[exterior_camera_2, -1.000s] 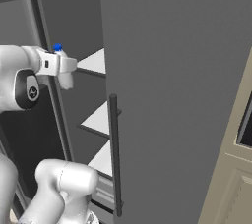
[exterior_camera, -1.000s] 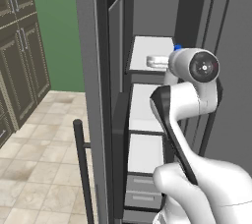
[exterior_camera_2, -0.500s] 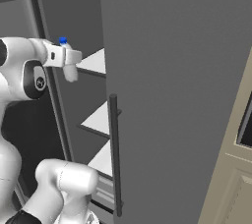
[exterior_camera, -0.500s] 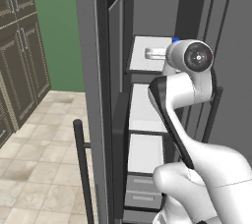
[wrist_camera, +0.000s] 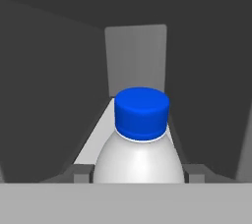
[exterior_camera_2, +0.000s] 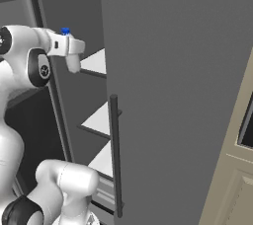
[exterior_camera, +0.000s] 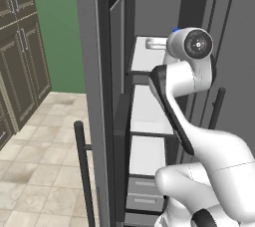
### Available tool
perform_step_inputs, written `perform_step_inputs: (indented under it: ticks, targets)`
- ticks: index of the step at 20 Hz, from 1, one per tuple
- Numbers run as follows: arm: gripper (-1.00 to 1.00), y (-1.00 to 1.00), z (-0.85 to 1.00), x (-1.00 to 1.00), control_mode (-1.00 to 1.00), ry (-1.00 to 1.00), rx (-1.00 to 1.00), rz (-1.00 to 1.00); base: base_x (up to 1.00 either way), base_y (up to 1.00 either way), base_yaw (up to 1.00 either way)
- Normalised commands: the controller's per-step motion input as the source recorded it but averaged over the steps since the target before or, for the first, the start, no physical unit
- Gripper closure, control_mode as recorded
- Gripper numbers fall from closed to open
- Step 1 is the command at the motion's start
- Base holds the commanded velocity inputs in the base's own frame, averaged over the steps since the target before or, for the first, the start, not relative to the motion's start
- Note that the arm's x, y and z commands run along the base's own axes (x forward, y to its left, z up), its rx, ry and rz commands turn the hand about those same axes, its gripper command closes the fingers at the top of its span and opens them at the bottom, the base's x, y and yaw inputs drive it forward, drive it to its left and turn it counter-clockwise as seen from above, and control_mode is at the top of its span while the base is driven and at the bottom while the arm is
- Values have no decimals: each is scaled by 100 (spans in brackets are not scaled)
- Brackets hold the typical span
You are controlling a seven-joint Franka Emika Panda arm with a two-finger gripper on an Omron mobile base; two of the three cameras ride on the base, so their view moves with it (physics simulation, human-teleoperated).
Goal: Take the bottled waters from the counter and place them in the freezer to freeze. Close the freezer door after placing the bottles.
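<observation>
A: In the hand view, the grey band is cutting off the lower body of the bottle [wrist_camera: 140, 156]; just the blue cap [wrist_camera: 141, 112] and shoulders are showing.

B: And the fingers [wrist_camera: 81, 173]?

A: Only two grey stubs are peeking out beside the bottle, so where they are meeting it is hidden.

B: From the left base view?

A: The arm's round joint is covering most of the bottle over the top shelf [exterior_camera: 144, 56]; a pale end and a sliver of blue are showing.

B: The right side?

A: The freezer door [exterior_camera_2: 178, 95] is blocking the far edges of all shelves, and the gripper [exterior_camera_2: 73, 63] is plainly visible, holding the bottle.
</observation>
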Motion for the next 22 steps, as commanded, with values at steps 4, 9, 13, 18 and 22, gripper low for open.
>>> perform_step_inputs:
  ticks: [4, 9, 13, 18, 22]
  targets:
    - [100, -2, 0, 31, -100, -5, 0, 0, 0, 0, 0]
    - [100, -8, -7, 20, -100, -10, 0, 0, 0, 0, 0]
    - [100, -7, -23, 11, -100, -7, 0, 0, 0, 0, 0]
    - [100, -2, -5, 9, -100, -1, 0, 0, 0, 0, 0]
    - [100, 0, -3, 5, -100, -2, -1, 0, 0, 0, 0]
